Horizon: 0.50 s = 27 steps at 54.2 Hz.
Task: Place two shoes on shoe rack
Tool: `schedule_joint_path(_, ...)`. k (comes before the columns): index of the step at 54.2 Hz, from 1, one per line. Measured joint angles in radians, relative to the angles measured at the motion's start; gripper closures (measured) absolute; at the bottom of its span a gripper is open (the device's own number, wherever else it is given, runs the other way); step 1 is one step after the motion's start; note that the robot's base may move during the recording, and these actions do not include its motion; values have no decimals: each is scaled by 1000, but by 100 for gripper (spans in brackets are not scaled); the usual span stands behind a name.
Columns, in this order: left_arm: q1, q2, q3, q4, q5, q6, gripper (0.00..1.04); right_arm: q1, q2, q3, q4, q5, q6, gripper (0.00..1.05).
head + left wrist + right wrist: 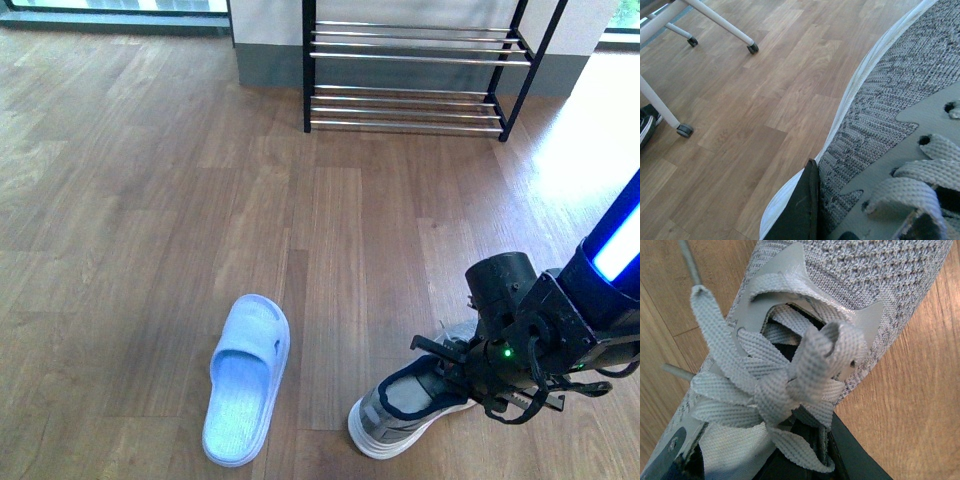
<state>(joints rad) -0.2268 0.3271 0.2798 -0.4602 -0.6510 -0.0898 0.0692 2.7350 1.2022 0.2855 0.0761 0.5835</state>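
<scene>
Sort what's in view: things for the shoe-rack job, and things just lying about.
For the job: grey sneaker in the front view; grey knit sneaker in the left wrist view; shoe rack.
Lying about: pale blue slide sandal; white wheeled legs; dark shoe.

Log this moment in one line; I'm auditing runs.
right gripper: at sneaker laces; left finger: beside sneaker sole; shoe rack: visible tiers bare

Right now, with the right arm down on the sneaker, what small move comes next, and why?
Probably shut the right gripper firmly on the grey sneaker near its laces. The gripper sits right at the laces, the sneaker lies on the floor, and the shoe rack stands well ahead. The jaws are all but shut.
</scene>
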Motion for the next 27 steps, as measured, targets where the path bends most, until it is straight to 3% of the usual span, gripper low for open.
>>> schedule_joint_path(9,0,0,0,0,0,0,103,18,-54,-97,125,127,-188,103)
schedule_joint_path(27,0,0,0,0,0,0,103,13,-419,-356,312,192,-592,103)
